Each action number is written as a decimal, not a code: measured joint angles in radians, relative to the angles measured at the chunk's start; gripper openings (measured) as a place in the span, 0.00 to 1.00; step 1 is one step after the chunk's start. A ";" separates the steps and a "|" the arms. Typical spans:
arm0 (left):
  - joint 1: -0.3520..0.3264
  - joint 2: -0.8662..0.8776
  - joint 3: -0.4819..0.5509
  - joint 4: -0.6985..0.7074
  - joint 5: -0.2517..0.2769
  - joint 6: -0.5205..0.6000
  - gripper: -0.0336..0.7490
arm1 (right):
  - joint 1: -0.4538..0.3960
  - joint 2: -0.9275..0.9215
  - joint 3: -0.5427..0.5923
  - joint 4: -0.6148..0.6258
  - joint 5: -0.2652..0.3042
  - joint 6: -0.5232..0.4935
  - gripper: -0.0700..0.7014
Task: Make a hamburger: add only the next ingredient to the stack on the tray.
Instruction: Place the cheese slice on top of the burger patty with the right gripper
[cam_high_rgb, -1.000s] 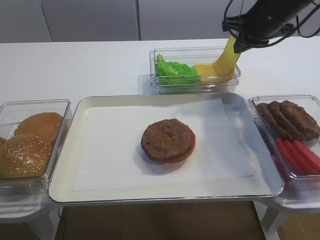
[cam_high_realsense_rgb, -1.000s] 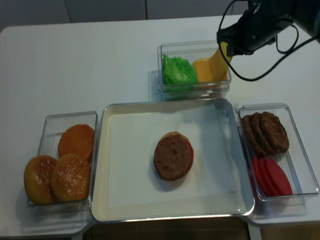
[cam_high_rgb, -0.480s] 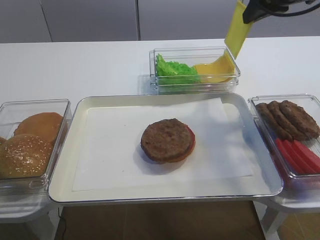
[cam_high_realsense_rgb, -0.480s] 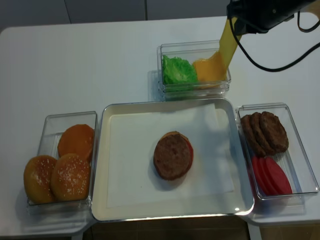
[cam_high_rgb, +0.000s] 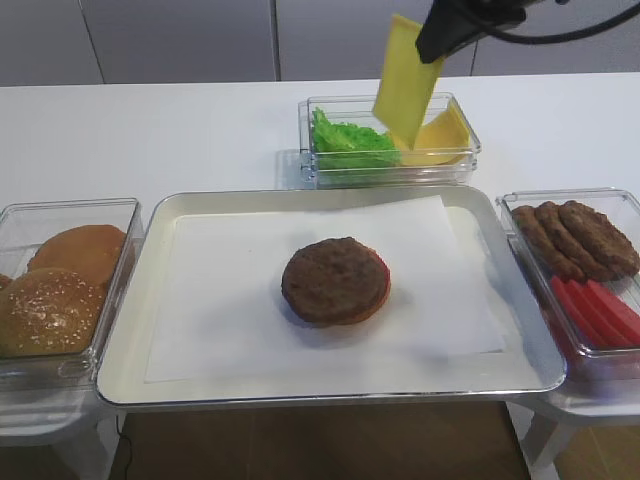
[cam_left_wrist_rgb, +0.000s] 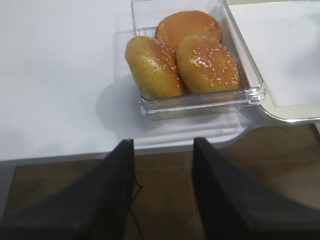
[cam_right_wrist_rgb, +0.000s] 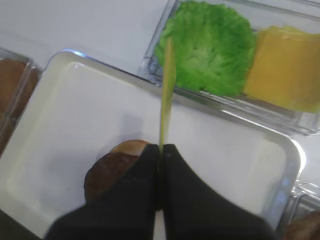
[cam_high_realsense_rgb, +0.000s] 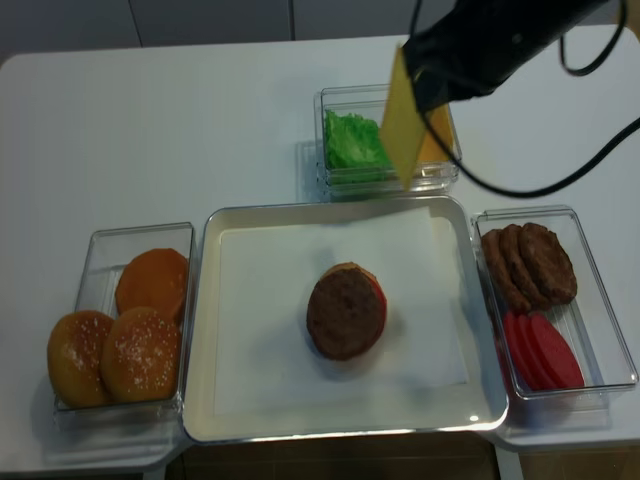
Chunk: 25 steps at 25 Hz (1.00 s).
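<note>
A yellow cheese slice (cam_high_rgb: 405, 85) hangs free in the air, pinched at its top edge by my right gripper (cam_high_rgb: 430, 45), which is shut on it above the back bin. The right wrist view shows the slice (cam_right_wrist_rgb: 166, 95) edge-on, rising from the closed fingertips of that gripper (cam_right_wrist_rgb: 161, 148). The stack (cam_high_rgb: 335, 280), a brown patty over tomato and bun, sits mid-tray (cam_high_rgb: 125, 340), below and nearer than the slice. My left gripper (cam_left_wrist_rgb: 162, 142) is open and empty, off the table's front edge by the bun bin.
Behind the tray, a clear bin (cam_high_rgb: 310, 165) holds green lettuce (cam_high_rgb: 345, 140) and more cheese (cam_high_rgb: 445, 130). Another bin at the left contains buns (cam_high_rgb: 60, 280). On the right, a bin (cam_high_rgb: 520, 200) has patties (cam_high_rgb: 580, 235) and tomato slices (cam_high_rgb: 600, 310).
My right gripper has lifted the cheese slice clear of the back bin and carried it left. The slice, which trailed into the bin earlier, now hangs free.
</note>
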 joint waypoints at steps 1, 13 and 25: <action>0.000 0.000 0.000 0.000 0.000 0.000 0.41 | 0.018 0.000 0.000 0.000 0.003 0.000 0.10; 0.000 0.000 0.000 0.000 0.000 0.000 0.41 | 0.186 -0.103 0.284 0.023 -0.079 0.008 0.10; 0.000 0.000 0.000 0.000 0.000 0.000 0.41 | 0.331 -0.158 0.419 0.125 -0.187 -0.019 0.09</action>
